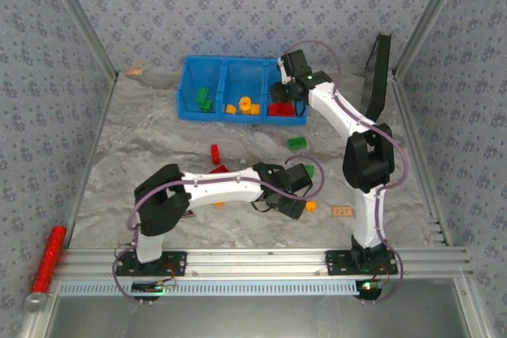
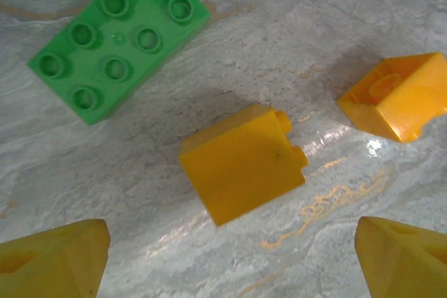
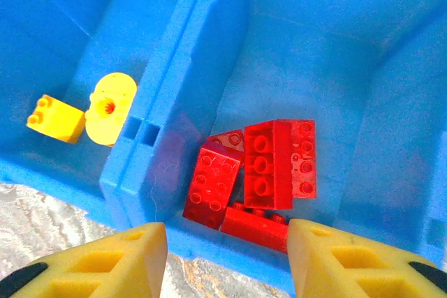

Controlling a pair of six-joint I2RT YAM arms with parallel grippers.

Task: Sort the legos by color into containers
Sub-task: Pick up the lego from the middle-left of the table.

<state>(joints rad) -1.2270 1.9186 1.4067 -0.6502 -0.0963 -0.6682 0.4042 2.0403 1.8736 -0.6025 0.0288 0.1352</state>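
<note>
A red glittery cylinder (image 1: 49, 257) lies along the frame at the near left corner, well apart from everything else. At the far side of the table stands the blue bin (image 1: 187, 108), its three compartments side by side. The left compartment (image 1: 200, 75) holds green bricks (image 1: 204, 99). The middle compartment (image 1: 242, 77) holds orange-yellow pieces (image 1: 244, 105); the right wrist view shows two of them to be a small studded block (image 3: 56, 118) and a round piece (image 3: 112, 109) that touch each other.

Nearer, on the marbled table, a loose red brick (image 1: 215, 153) lies between the bin and the left arm, with a second red brick (image 1: 219, 169) just beside the arm. A loose green brick (image 1: 297, 143) sits near the bin's right end.

The left gripper (image 2: 230, 270) hangs low over the table with its jaws wide apart and nothing between them. Just beyond its fingertips (image 2: 56, 259) an orange-yellow brick (image 2: 241, 164) lies on its side, studs pointing right. A flat eight-stud green brick (image 2: 119, 41) lies to the far left of it, and a tilted orange-yellow piece (image 2: 398, 95) to the right. None of the three touch. A small tag (image 1: 341, 211) lies further right.

The right gripper (image 3: 227, 263) hovers over the right compartment (image 3: 314, 47), jaws apart and empty. Below it, red bricks (image 3: 258, 172) lie piled against one another. A black panel (image 1: 379, 77) leans at the far right.
</note>
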